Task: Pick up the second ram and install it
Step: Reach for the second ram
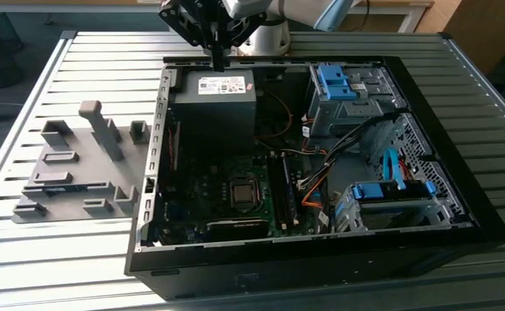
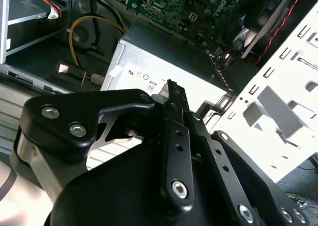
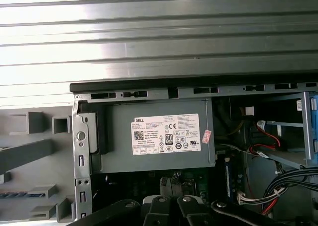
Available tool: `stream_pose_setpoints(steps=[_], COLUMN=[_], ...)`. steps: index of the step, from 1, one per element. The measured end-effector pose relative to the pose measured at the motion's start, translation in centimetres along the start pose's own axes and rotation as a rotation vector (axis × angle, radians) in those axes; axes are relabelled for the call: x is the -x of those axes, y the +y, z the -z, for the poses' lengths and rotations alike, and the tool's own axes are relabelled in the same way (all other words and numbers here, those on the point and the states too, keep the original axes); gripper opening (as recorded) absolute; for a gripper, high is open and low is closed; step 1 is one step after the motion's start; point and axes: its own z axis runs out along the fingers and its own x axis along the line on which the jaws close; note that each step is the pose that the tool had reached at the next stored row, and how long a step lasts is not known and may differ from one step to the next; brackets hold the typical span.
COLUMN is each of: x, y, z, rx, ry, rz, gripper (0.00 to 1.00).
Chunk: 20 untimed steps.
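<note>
The print that stands out is the white label (image 1: 224,85) on top of the grey power supply (image 1: 213,113), lying just below the tip of the gripper (image 1: 219,63) in the exterior view. In the first wrist view that label (image 3: 165,134) carries a maker's mark in one corner, a barcode, blocks of fine lines and a row of round and square approval symbols. The fine lines are too small to make out. A small pink sticker (image 3: 206,134) with red marks sits at the label's edge, on the same face. In the second wrist view a strip of the label's symbols (image 2: 141,79) peeks out just past the gripper (image 2: 173,94).
</note>
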Motion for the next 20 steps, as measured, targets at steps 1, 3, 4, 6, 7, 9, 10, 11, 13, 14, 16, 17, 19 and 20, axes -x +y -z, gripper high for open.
stream_pose_setpoints(steps=[1,3,4,6,7,9,10,11,13,14,16,17,19,20], x=[-0.05,-0.13,-0.18,-0.29,-0.35,-0.46,-0.52,-0.58,-0.69,-0.75,-0.88,-0.95,-1.11,-1.19], y=[0.00,-0.01,-0.02,-0.03,-0.03,-0.04,-0.04,-0.05,-0.06,-0.06,-0.07,-0.08,-0.09,-0.10], z=[0.00,-0.01,-0.01,-0.02,-0.02,-0.03,-0.03,-0.04,-0.05,-0.05,-0.05,-0.06,-0.05,-0.06], rx=[0.0000,0.0000,0.0000,0.0000,0.0000,-0.0001,0.0000,0.0000,0.0000,0.0000,0.0000,0.0000,-0.0001,-0.0001], ry=[0.0000,0.0000,0.0000,0.0000,0.0000,0.0000,0.0000,0.0000,0.0000,0.0000,0.0000,0.0000,0.0001,0.0001], rz=[0.000,0.000,0.000,0.000,0.000,0.000,0.000,0.000,0.000,0.000,0.000,0.000,0.000,0.000], gripper=[0.11,0.11,0.11,0.11,0.11,0.11,0.11,0.11,0.11,0.11,0.11,0.11,0.11,0.11])
